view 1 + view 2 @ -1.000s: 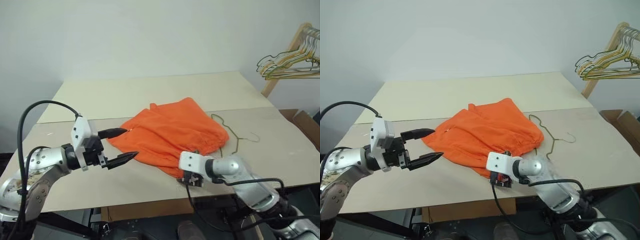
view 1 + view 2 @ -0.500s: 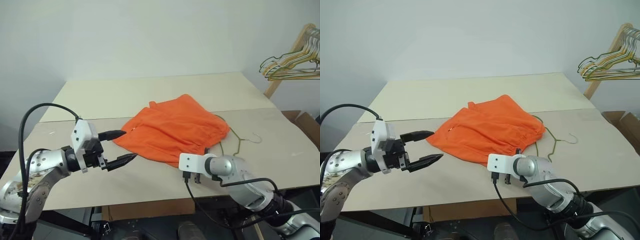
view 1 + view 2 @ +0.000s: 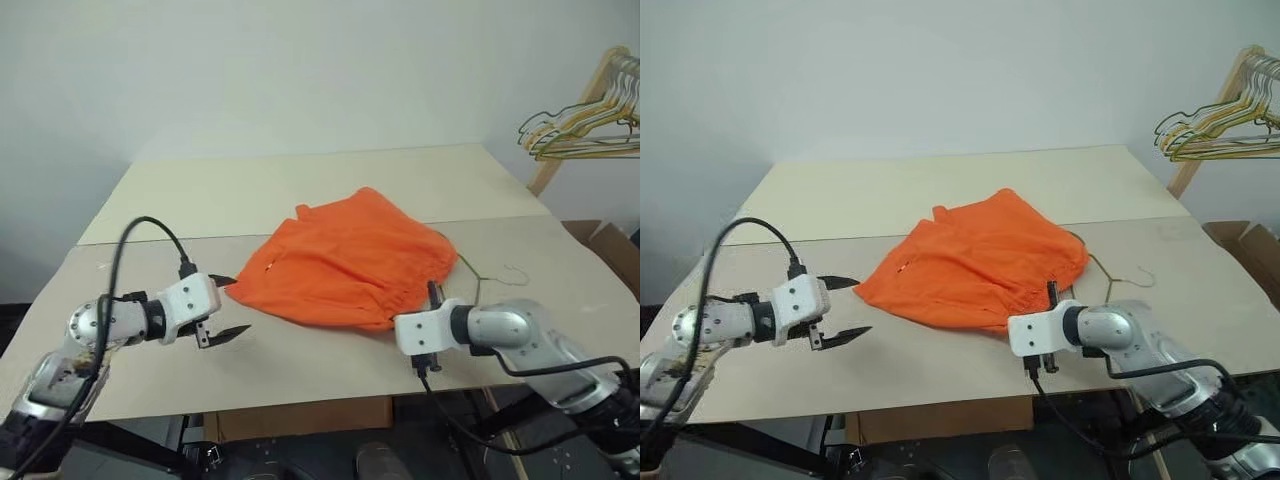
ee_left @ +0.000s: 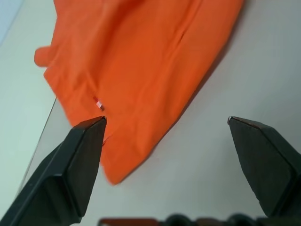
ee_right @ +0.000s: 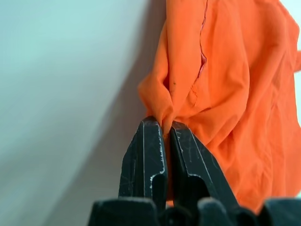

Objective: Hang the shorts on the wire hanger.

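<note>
The shorts (image 3: pixel 348 263) lie in a rumpled heap near the middle of the table (image 3: pixel 300 190), which is two pale boards butted together. The wire hanger (image 3: pixel 478 277) lies flat just beside the shorts on their right, its inner part tucked under the fabric and its hook pointing away from them. Well beyond the shorts, off the table's far right corner, a bunch of coloured hangers (image 3: pixel 585 135) hangs on a wooden rack (image 3: pixel 572 118), with a cardboard box (image 3: pixel 610 245) below it.

The right gripper (image 5: pixel 165 136) is clenched on a fold at the near edge of the shorts, fingers pressed together with orange cloth between them. The left gripper (image 3: pixel 221 307) is spread wide and empty, one fingertip next to the left corner of the shorts.

Compared with a second ago, the right gripper has closed on the cloth. The left gripper has dropped lower toward the board.
</note>
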Controlling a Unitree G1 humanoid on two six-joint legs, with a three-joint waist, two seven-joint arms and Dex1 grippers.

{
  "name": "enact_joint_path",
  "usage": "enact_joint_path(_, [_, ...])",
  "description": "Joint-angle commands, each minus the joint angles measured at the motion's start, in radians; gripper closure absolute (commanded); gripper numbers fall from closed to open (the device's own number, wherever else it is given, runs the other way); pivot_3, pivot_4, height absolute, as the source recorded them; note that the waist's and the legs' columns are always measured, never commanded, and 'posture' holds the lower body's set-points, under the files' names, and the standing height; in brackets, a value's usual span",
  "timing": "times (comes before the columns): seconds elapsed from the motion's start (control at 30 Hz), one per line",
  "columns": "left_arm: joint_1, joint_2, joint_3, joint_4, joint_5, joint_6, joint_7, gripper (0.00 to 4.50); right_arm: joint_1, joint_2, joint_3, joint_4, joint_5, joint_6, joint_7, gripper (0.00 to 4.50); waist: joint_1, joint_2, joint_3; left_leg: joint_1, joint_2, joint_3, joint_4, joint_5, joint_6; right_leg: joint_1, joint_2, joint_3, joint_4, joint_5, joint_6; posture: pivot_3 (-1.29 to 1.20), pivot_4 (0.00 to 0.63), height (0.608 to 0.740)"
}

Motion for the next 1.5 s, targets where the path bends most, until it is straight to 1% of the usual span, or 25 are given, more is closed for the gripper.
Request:
enact_joint_path(0.03, [-0.075, 0.003, -0.077, 0.144, 0.157, -0.202, 0.025, 0.00, 0.003, -0.012, -0.084, -0.007, 0.070, -0.066, 0.037, 4.46, -0.001, 0.000, 0.000, 0.000, 0.000, 0.000, 0.000, 0.000, 0.000, 0.000, 0.000, 0.000, 0.000, 0.000, 0.000, -0.29, 0.000, 0.740])
enact_joint_path(0.1, [-0.114, -0.014, -0.117, 0.221, 0.210, -0.285, 0.038, 0.00, 0.003, -0.011, -0.104, -0.005, 0.086, -0.075, 0.051, 4.46, -0.005, 0.000, 0.000, 0.000, 0.000, 0.000, 0.000, 0.000, 0.000, 0.000, -0.001, 0.000, 0.000, 0.000, 0.000, -0.30, 0.000, 0.740])
enact_joint_path(0.2, [-0.201, -0.068, -0.187, 0.358, 0.302, -0.391, 0.081, 0.00, 0.006, -0.009, -0.138, -0.010, 0.106, -0.073, 0.066, 4.46, -0.009, 0.000, 0.000, -0.002, 0.000, 0.000, 0.000, 0.000, 0.000, 0.000, -0.001, 0.000, 0.001, 0.000, 0.000, -0.32, 0.000, 0.740])
enact_joint_path(0.3, [-0.275, -0.122, -0.215, 0.467, 0.372, -0.430, 0.149, 0.63, 0.014, -0.010, -0.164, -0.021, 0.115, -0.068, 0.072, 4.50, -0.013, 0.000, -0.001, -0.001, -0.001, 0.000, 0.001, 0.000, 0.000, 0.000, -0.002, -0.001, 0.001, 0.000, 0.000, -0.34, 0.000, 0.740])
enact_joint_path(0.43, [-0.349, -0.164, -0.244, 0.591, 0.442, -0.486, 0.224, 1.94, 0.031, -0.013, -0.190, -0.029, 0.122, -0.067, 0.080, 4.50, -0.033, -0.001, -0.001, -0.002, -0.001, -0.001, 0.001, 0.000, 0.000, 0.001, -0.002, -0.001, 0.002, 0.000, 0.001, -0.34, 0.000, 0.740])
enact_joint_path(0.47, [-0.365, -0.180, -0.245, 0.618, 0.442, -0.486, 0.233, 2.22, 0.033, -0.013, -0.195, -0.028, 0.122, -0.068, 0.081, 4.50, -0.040, -0.001, -0.001, -0.002, -0.001, -0.001, 0.001, 0.000, 0.000, 0.001, -0.002, -0.001, 0.002, 0.000, 0.001, -0.35, 0.000, 0.740])
enact_joint_path(0.53, [-0.384, -0.198, -0.247, 0.648, 0.438, -0.491, 0.237, 2.94, 0.036, -0.014, -0.205, -0.028, 0.125, -0.068, 0.085, 4.50, -0.055, -0.001, -0.001, -0.002, -0.002, -0.001, 0.001, 0.000, 0.000, 0.001, -0.002, -0.002, 0.004, -0.001, 0.002, -0.35, 0.000, 0.740])
enact_joint_path(0.57, [-0.392, -0.204, -0.247, 0.660, 0.439, -0.496, 0.242, 3.22, 0.038, -0.013, -0.210, -0.028, 0.126, -0.068, 0.086, 4.50, -0.062, -0.001, -0.001, -0.002, -0.002, -0.001, 0.001, 0.000, 0.000, 0.001, -0.003, -0.002, 0.004, -0.001, 0.003, -0.35, 0.000, 0.740])
enact_joint_path(0.67, [-0.415, -0.212, -0.248, 0.694, 0.445, -0.512, 0.256, 4.26, 0.036, -0.007, -0.219, -0.025, 0.128, -0.068, 0.087, 4.50, -0.085, -0.001, -0.002, -0.003, -0.003, -0.001, 0.001, 0.000, 0.001, 0.001, -0.003, -0.002, 0.006, -0.002, 0.004, -0.36, 0.000, 0.740])
enact_joint_path(0.7, [-0.421, -0.213, -0.246, 0.701, 0.446, -0.516, 0.259, 4.47, 0.035, -0.004, -0.219, -0.021, 0.127, -0.072, 0.086, 4.50, -0.094, -0.002, -0.002, -0.003, -0.003, -0.001, 0.001, 0.000, 0.001, 0.001, -0.004, -0.002, 0.006, -0.002, 0.005, -0.35, 0.000, 0.740])
enact_joint_path(0.77, [-0.429, -0.204, -0.240, 0.707, 0.434, -0.526, 0.245, 4.47, 0.030, 0.003, -0.218, -0.010, 0.126, -0.082, 0.081, 4.50, -0.107, -0.002, -0.002, -0.003, -0.003, -0.002, 0.001, 0.000, 0.001, 0.001, -0.004, -0.003, 0.006, -0.003, 0.005, -0.35, 0.000, 0.740])
enact_joint_path(0.83, [-0.425, -0.169, -0.230, 0.688, 0.384, -0.544, 0.171, 4.47, 0.021, 0.017, -0.217, 0.012, 0.120, -0.111, 0.065, 4.50, -0.115, -0.002, -0.002, -0.003, -0.003, -0.003, 0.001, 0.000, 0.001, 0.001, -0.004, -0.003, 0.007, -0.003, 0.006, -0.34, 0.000, 0.740])
enact_joint_path(0.97, [-0.389, -0.045, -0.221, 0.626, 0.284, -0.630, 0.007, 4.47, -0.014, 0.055, -0.202, 0.097, 0.070, -0.196, 0.018, 4.50, -0.143, -0.002, -0.002, -0.003, -0.003, -0.003, -0.001, 0.000, 0.001, 0.000, -0.003, -0.004, 0.008, -0.003, 0.006, -0.32, 0.000, 0.740])
enact_joint_path(1.1, [-0.274, 0.116, -0.196, 0.491, 0.140, -0.621, -0.165, 4.47, -0.058, 0.087, -0.168, 0.221, -0.005, -0.330, -0.027, 4.50, -0.155, -0.002, -0.002, -0.001, -0.003, -0.003, -0.002, 0.000, 0.001, 0.000, -0.004, -0.003, 0.008, -0.003, 0.006, -0.30, 0.000, 0.740])
enact_joint_path(1.23, [-0.053, 0.315, -0.116, 0.259, -0.032, -0.539, -0.284, 4.47, -0.104, 0.121, -0.138, 0.334, -0.040, -0.446, -0.060, 4.50, -0.155, -0.001, -0.002, 0.000, -0.002, -0.002, -0.005, 0.000, 0.001, -0.001, -0.003, -0.002, 0.009, -0.003, 0.006, -0.26, 0.000, 0.740])
enact_joint_path(1.3, [0.052, 0.386, -0.062, 0.174, -0.092, -0.500, -0.303, 4.47, -0.122, 0.129, -0.126, 0.380, -0.052, -0.498, -0.071, 4.50, -0.148, -0.001, -0.002, 0.000, -0.001, -0.002, -0.005, 0.000, 0.001, -0.001, -0.003, -0.001, 0.009, -0.003, 0.006, -0.26, 0.000, 0.740])
enact_joint_path(1.33, [0.103, 0.412, -0.032, 0.137, -0.114, -0.479, -0.305, 4.47, -0.127, 0.132, -0.123, 0.399, -0.054, -0.517, -0.076, 4.50, -0.141, -0.001, -0.002, 0.001, -0.001, -0.002, -0.005, 0.000, 0.001, -0.001, -0.002, -0.001, 0.009, -0.003, 0.006, -0.25, 0.000, 0.740])
enact_joint_path(1.4, [0.252, 0.457, 0.071, 0.059, -0.144, -0.456, -0.302, 4.47, -0.141, 0.133, -0.113, 0.447, -0.062, -0.583, -0.089, 4.50, -0.126, -0.001, -0.001, 0.004, -0.001, 0.000, -0.005, 0.000, 0.001, 0.002, -0.002, -0.001, 0.008, -0.003, 0.006, -0.23, 0.000, 0.740])
enact_joint_path(1.5, [0.486, 0.452, 0.260, -0.073, -0.189, -0.404, -0.349, 4.47, -0.133, 0.111, -0.107, 0.490, -0.039, -0.666, -0.080, 4.50, -0.102, -0.001, -0.001, 0.006, -0.001, 0.001, -0.006, 0.000, 0.001, 0.002, -0.002, -0.001, 0.008, -0.003, 0.006, -0.21, 0.000, 0.740])
